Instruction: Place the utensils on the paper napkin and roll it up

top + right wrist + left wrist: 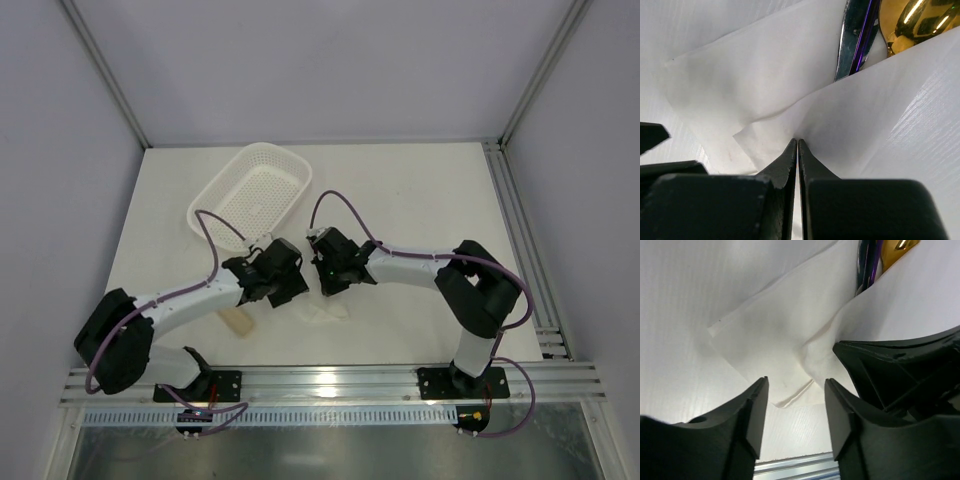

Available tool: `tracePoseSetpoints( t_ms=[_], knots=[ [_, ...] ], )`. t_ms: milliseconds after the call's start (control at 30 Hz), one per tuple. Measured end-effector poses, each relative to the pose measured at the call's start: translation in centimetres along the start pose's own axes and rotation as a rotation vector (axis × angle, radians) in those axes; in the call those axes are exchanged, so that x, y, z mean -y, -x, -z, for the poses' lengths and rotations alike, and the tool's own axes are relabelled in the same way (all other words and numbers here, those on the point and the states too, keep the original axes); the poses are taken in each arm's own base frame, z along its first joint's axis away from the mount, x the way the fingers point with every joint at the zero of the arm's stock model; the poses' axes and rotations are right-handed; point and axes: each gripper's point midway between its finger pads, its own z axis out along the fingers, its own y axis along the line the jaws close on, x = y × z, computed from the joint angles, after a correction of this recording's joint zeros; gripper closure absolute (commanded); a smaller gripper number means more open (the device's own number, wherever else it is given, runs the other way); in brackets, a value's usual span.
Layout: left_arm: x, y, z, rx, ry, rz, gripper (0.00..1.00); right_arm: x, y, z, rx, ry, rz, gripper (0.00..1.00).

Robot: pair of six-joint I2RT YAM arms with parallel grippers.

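Looking down past my left gripper (796, 388), I see its jaws standing apart with nothing between them. Only a loose corner of the paper napkin (775, 340) lies just ahead of the tips, flat on the table (680, 300). My right gripper (798, 143) is pressed fully closed, with its tips right at the crease where the sheet folds over. Whether paper is actually caught there I cannot tell. The flap rises to the right of both tools, lifted, I judge, to wrap what lies beneath. Beyond the crease, the dark purplish fork (859, 37) and the gold spoon (910, 22) poke out from under the fold — both rest on the sheet, so loading looks done and the rolling only partly made.
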Motion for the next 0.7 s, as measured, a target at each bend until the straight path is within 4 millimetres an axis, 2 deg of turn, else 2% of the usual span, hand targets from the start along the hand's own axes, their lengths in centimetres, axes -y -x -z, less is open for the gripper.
tracePoseSetpoints(
  t_ms=[133, 367, 467, 700],
  knots=[
    [-0.7, 0.9, 1.2, 0.050, 0.000, -0.010, 0.41, 0.0, 0.0, 0.0, 0.000, 0.001, 0.000, 0.96],
    [-5.4, -0.8, -0.4, 0.026, 0.111, -0.032, 0.36, 0.0, -0.1, 0.0, -0.001, 0.004, -0.001, 0.96],
    [-5.5, -0.8, -0.9, 0.031, 0.119, -0.042, 0.35, -0.1, -0.1, -0.1, 0.001, 0.007, -0.004, 0.96],
    [-3.1, -0.4, -1.9, 0.062, 0.033, -0.039, 0.36, -0.3, -0.2, -0.2, 0.009, 0.026, -0.018, 0.96]
  ],
)
